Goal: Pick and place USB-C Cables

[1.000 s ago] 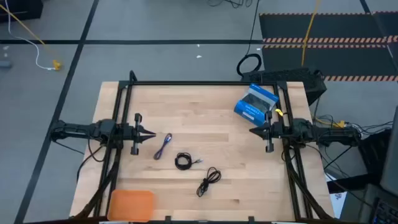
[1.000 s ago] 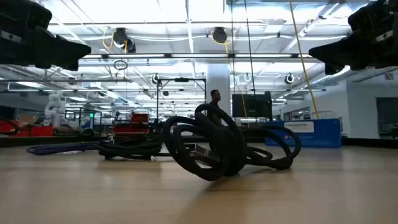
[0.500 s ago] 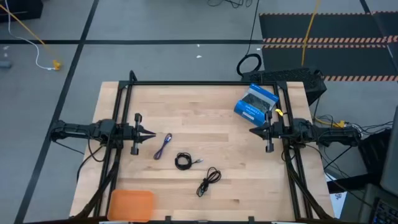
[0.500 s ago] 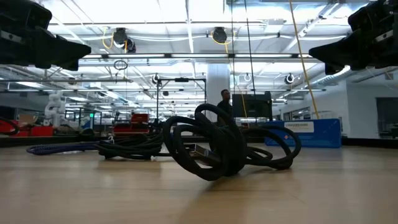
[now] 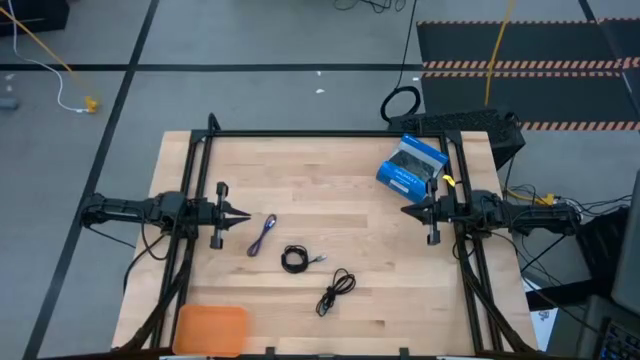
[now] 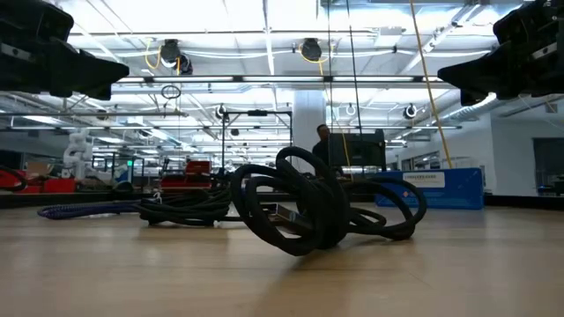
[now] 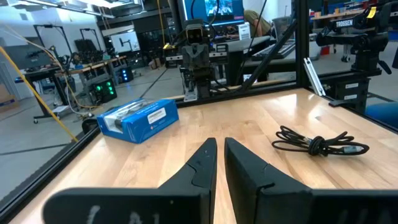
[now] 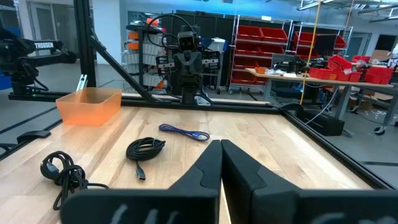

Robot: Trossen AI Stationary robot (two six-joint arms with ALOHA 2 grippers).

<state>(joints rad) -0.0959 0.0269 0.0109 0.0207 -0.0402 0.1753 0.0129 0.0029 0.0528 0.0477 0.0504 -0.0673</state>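
At the table's left edge, left gripper [image 5: 240, 215] hovers, fingers pressed nearly together with only a thin slit between them, tips aimed at table middle, holding nothing. Just ahead of its fingertips and a bit toward the front edge: purplish-blue cable [image 5: 263, 235], folded into a thin strip, long axis running diagonally away from the tips toward the front. Closest cable to these fingers, near but not touching. Orange bin [image 5: 211, 327] sits at the front-left corner, well behind and to the side of the left fingers.

Next along: black coiled cable [image 5: 295, 259], tight round ring with a short plug tail, farther out from the left fingers past the purple one, no real long axis. Then black loose cable [image 5: 335, 291], bundled, long axis diagonal, nearest the front edge, roughly midway between both arms, slightly nearer the right.

Blue box [image 5: 410, 166] lies beside the right arm, off to the side of its fingers, not a target.

At the right edge, right gripper [image 5: 408, 212] hovers, fingers pressed together, empty, tips aimed at middle. All three cables are well apart from it, ahead and off toward the front edge.

Judgement: no pick begun yet; left arm is better placed, and the purple cable needs a short reach forward with the fingers spread across its thin width.
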